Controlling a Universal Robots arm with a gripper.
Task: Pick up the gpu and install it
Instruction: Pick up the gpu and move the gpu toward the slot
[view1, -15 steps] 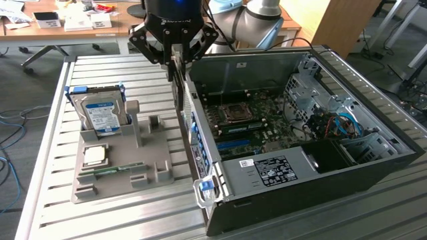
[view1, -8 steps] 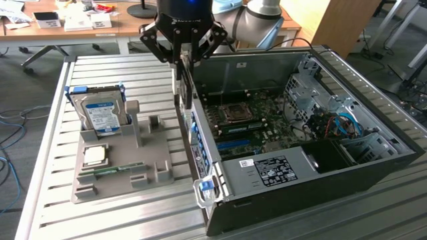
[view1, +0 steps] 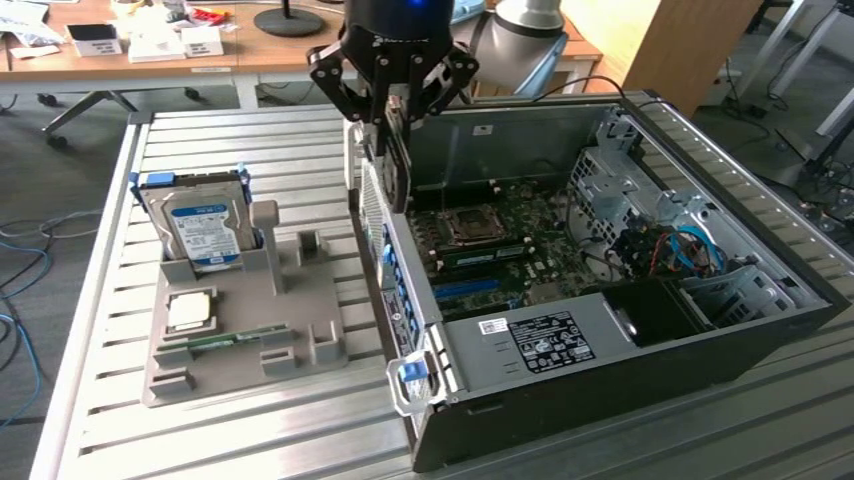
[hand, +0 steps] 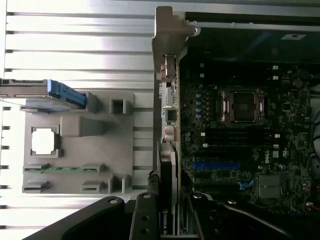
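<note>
Claw is clamped on the gpu, a finger on each face, card edge-on and upright. NVIDIA sticker shows on the face just by my left-hand finger in the wrist view.

Card hangs in the air over the rear wall of the open computer case, at the edge of the motherboard, not seated in any slot. The blue expansion slot is bare, near the card's line but apart from it. CPU socket sits further along the board, also bare. Power supply is in the near corner of the case in the exterior view.

Grey parts holder sits on the slatted worktop at the exterior view's left of the case. It carries a hard drive standing upright, a processor chip lying flat, and a memory stick lying in its groove.
</note>
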